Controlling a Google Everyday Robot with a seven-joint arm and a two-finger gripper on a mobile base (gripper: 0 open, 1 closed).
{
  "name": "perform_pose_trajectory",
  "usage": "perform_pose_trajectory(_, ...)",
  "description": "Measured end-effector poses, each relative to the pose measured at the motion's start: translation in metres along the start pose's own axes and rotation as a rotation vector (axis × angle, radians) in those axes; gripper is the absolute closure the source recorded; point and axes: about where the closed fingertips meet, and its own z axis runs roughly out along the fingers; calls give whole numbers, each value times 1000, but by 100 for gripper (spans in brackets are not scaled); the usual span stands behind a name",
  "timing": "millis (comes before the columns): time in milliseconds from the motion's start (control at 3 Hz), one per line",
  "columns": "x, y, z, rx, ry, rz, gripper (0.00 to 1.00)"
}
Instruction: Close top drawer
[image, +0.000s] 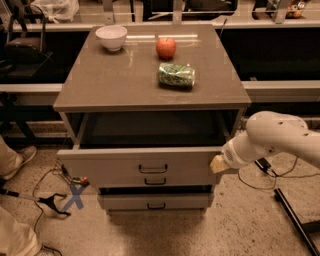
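Note:
The top drawer (115, 162) of the grey-beige cabinet (150, 90) stands partly open, its flat front pulled out past the cabinet top's edge. Its small dark handle (152, 168) sits at the centre of the front. The inside that shows is dark and looks empty. My gripper (218, 164) is at the right end of the drawer front, its pale tip against or just beside the panel. The white arm (277, 136) reaches in from the right.
On the cabinet top are a white bowl (111, 36), a red apple (166, 47) and a green can (176, 75). Two lower drawers (156, 202) are shut. Cables and a blue cross (75, 196) lie on the floor at left. A person's leg shows at the left edge.

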Motion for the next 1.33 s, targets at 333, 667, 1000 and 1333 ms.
perform_pose_trajectory(333, -10, -9, 0, 9, -22, 16, 100)
perform_pose_trajectory(667, -46, -30, 6, 15, -80, 60, 100)
perform_pose_trajectory(1000, -80, -54, 6, 29, -163, 121, 100)
perform_pose_trajectory(1333, -77, -54, 5, 29, -163, 121, 100)
